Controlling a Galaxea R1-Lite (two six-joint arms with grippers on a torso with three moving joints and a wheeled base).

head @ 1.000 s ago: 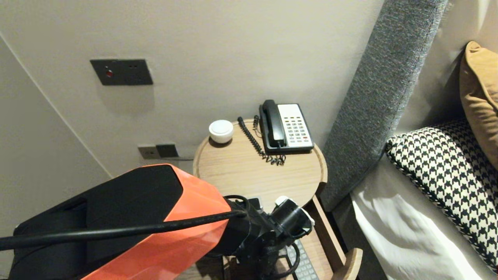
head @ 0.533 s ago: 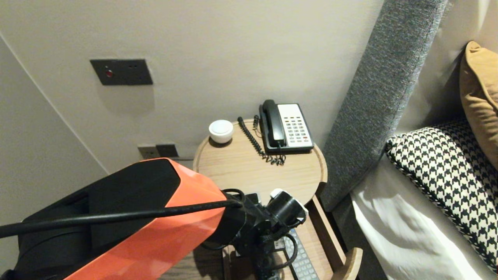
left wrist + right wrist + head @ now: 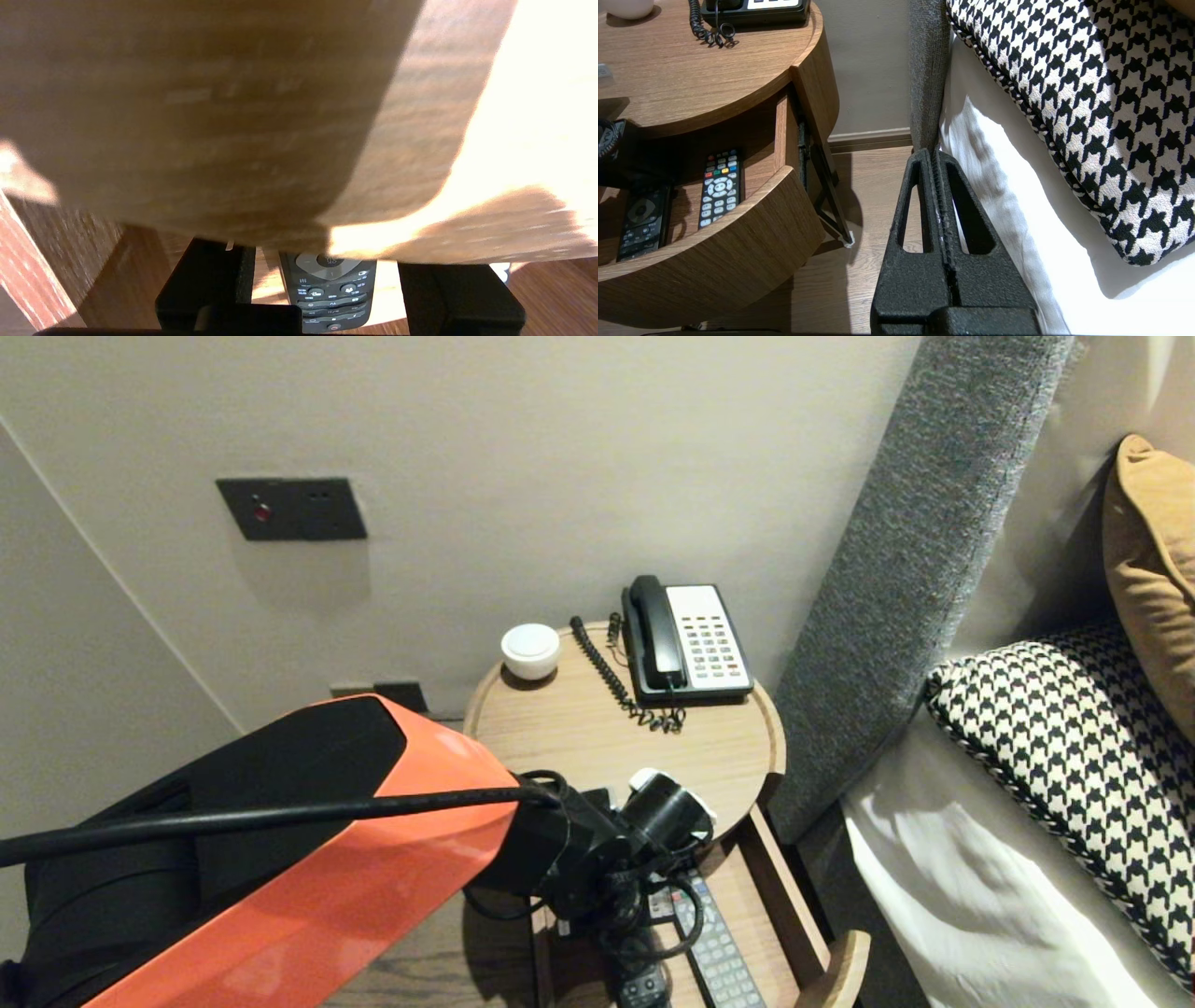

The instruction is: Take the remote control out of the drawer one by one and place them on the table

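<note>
- Closest in, the orange-and-black left arm (image 3: 308, 859) reaches down into the open drawer (image 3: 738, 242) of the bedside stand.
- The left gripper (image 3: 327, 280) sits low over the drawer floor with its jaws apart. One black finger (image 3: 205, 284) stands on each side of the black remote (image 3: 332, 298), and a gap shows on both sides, so nothing is clamped.
- That black remote is slim and dark. It has a grey ring-shaped pad towards one end, rows of small dark keys with pale markings and a red key at the near end. It lies flat on the drawer floor, running front to back.
- Just beside it, on the bed side, lies a second remote (image 3: 720, 186), black with pale keys and a few coloured ones near its top.
- The drawer's curved wooden front stands pulled out from under the round top.
- Off to the right, the right gripper (image 3: 941, 186) hangs idle over the floor by the bed (image 3: 1017, 224), its fingers pressed together.
- Further out is the round wooden worktop (image 3: 579, 737), with a coiled cord (image 3: 616, 681) trailing across it.
- At its back stand a telephone (image 3: 686, 639) and a small white bowl (image 3: 530, 651).
- Beyond are the houndstooth pillow (image 3: 1074, 756), the grey headboard (image 3: 915, 569) and a dark wall plate (image 3: 291, 509).
</note>
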